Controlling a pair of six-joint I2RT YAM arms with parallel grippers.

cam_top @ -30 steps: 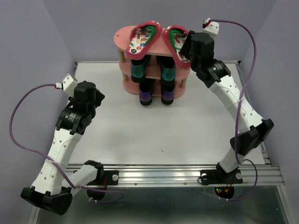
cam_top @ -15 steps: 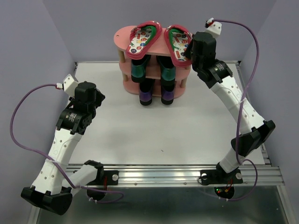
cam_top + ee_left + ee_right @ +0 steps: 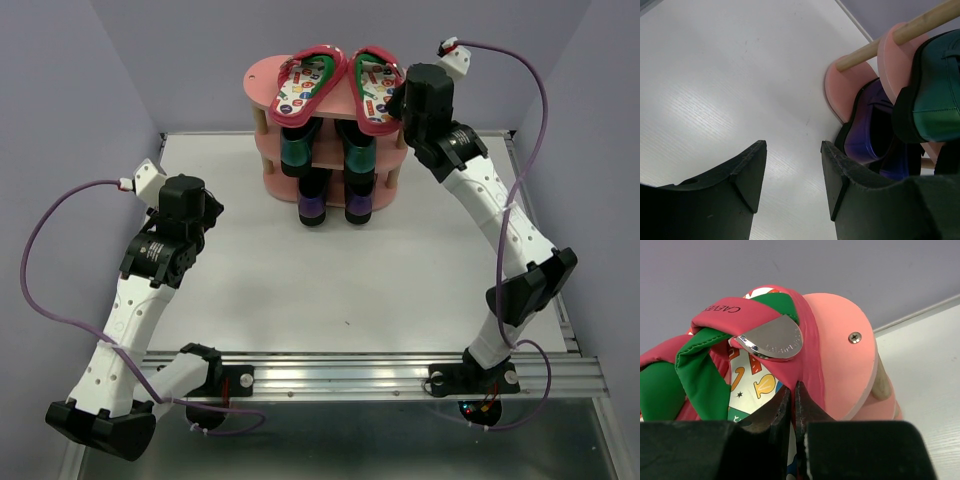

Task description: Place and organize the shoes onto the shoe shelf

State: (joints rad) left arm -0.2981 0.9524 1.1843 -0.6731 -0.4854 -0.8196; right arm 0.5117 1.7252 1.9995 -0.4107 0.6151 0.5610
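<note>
Last tidying, I judge: the right gripper [image 3: 794,390], jaws shut, pinches the right red flip-flop [image 3: 375,88] atop the shoe shelf [image 3: 262,80] and needs only a gentle squaring nudge, while the left gripper [image 3: 792,150] waits with jaws wide, empty.

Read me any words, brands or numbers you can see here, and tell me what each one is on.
"CAEDE": on the red strap of the flip-flop; later letters unclear.
Metal badge on that strap: engraving too faint to read.
Insole: printed pictures, no readable words.
</note>
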